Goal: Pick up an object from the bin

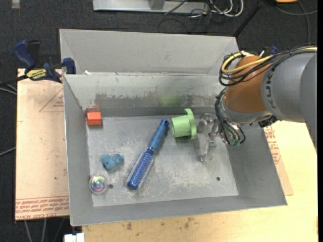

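**A:** In the camera view, where does the end effector sit?

**B:** The end effector (204, 147) hangs low over the right part of the bin (176, 185). It is just beside the green spool (183, 126), which lies on its side near the back wall. I cannot tell whether it is wide or narrow, nor whether it touches the spool.

**A:** Which step is that?

**B:** I judge it the approach. Every thing lies on the bin's floor and nothing is lifted. The spool is nearest, so it is the likely pick, though that is not certain.

**A:** What does the next move call for?

**B:** Probably centring over the spool, toward the view's left. Then gripping across its body rather than its wider flange, and lifting straight up.

**A:** And the count?

**B:** Five things, one of each:
- the green spool
- a blue hairbrush (146, 158) lying aslant mid-bin
- an orange block (94, 118) at the back left
- a small blue piece (112, 161)
- a shiny round thing (98, 184) in the front-left corner
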